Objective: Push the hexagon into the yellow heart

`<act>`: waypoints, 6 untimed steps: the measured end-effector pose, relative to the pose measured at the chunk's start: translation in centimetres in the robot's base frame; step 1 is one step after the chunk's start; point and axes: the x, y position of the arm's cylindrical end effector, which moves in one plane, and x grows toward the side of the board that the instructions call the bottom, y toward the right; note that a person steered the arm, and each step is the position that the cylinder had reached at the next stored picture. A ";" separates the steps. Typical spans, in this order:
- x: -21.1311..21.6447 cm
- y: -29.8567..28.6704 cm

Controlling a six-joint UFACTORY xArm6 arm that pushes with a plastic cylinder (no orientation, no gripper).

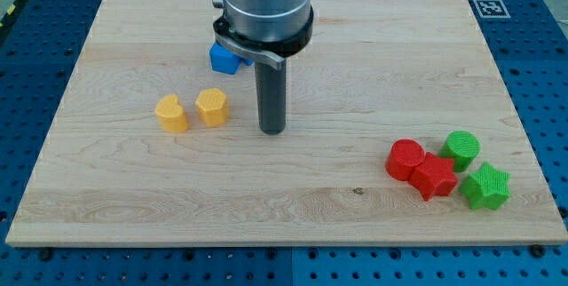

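The yellow hexagon sits left of centre on the wooden board. The yellow heart lies just to its left, a small gap between them. My tip rests on the board to the right of the hexagon, about a block's width away and not touching it. The arm's grey body rises above it to the view's top.
A blue block lies behind the rod, partly hidden by the arm. At the lower right lie a red cylinder, a red star, a green cylinder and a green star.
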 end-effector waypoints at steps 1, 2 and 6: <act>0.0 -1.3; -0.9 -1.3; -1.5 -4.8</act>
